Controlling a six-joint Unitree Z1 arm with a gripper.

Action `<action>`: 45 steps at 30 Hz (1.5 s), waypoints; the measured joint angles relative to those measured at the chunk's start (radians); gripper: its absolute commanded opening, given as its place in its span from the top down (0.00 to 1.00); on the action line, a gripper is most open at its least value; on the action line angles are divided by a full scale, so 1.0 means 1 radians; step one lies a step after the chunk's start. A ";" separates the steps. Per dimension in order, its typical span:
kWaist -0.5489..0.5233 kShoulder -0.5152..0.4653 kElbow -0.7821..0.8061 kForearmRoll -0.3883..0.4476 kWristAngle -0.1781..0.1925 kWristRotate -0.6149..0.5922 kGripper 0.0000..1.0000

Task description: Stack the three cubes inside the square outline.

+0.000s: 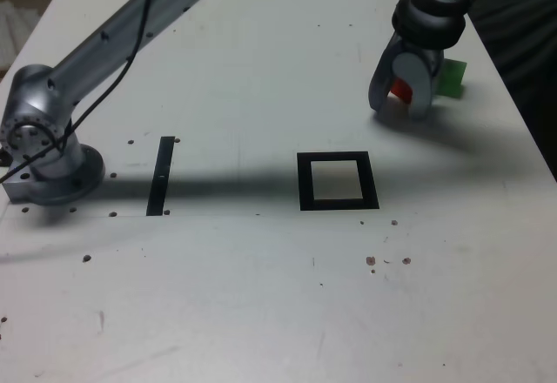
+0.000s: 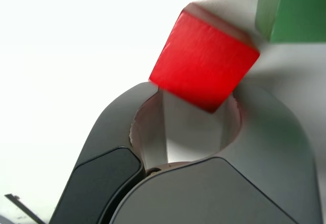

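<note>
My gripper is down at the table at the far right of the exterior view, with its jaws part open around the red cube. In the wrist view the red cube sits cornerwise between the fingertips of the gripper. The green cube rests on the table just behind the gripper, and its edge shows beside the red cube as the green cube. The black square outline lies flat in the middle of the table with nothing inside it. No yellow cube is in view.
A straight black strip lies on the exterior view's left, next to the arm's base. The arm reaches across the table's far side. Dark fabric hangs past the table's far right edge. Small specks dot the white surface.
</note>
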 measured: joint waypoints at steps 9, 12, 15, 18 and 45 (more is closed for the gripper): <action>-0.021 -0.078 0.098 0.000 0.004 -0.025 0.67; -0.027 -0.097 0.113 -0.001 0.006 -0.028 0.65; -0.029 -0.119 0.142 -0.008 0.007 -0.030 0.40; -0.030 -0.154 0.175 -0.025 0.007 -0.018 0.11; 0.043 -0.162 0.115 -0.012 0.008 0.419 0.03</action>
